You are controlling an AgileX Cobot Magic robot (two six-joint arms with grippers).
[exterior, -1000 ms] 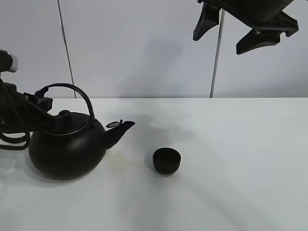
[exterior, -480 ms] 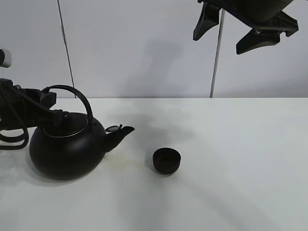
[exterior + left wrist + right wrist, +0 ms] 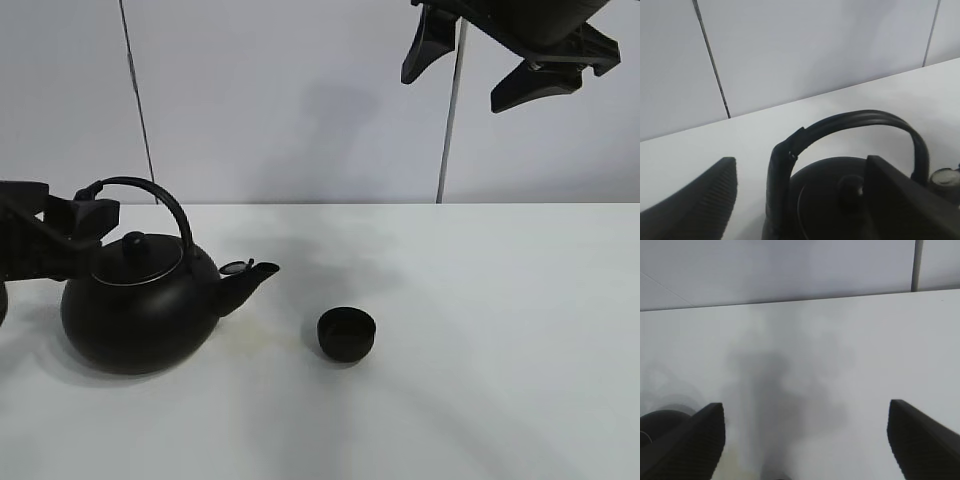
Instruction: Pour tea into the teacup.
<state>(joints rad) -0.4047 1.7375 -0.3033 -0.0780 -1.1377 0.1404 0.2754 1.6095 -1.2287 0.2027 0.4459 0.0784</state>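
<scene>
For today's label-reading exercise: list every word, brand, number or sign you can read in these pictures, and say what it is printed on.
None: no readable text in any view.
The kettle, the teacup, the table and the wall are plain, with no writing.

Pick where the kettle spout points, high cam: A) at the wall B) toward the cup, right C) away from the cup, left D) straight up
B: the kettle sits upright on the table, its spout aimed right toward the cup.
</scene>
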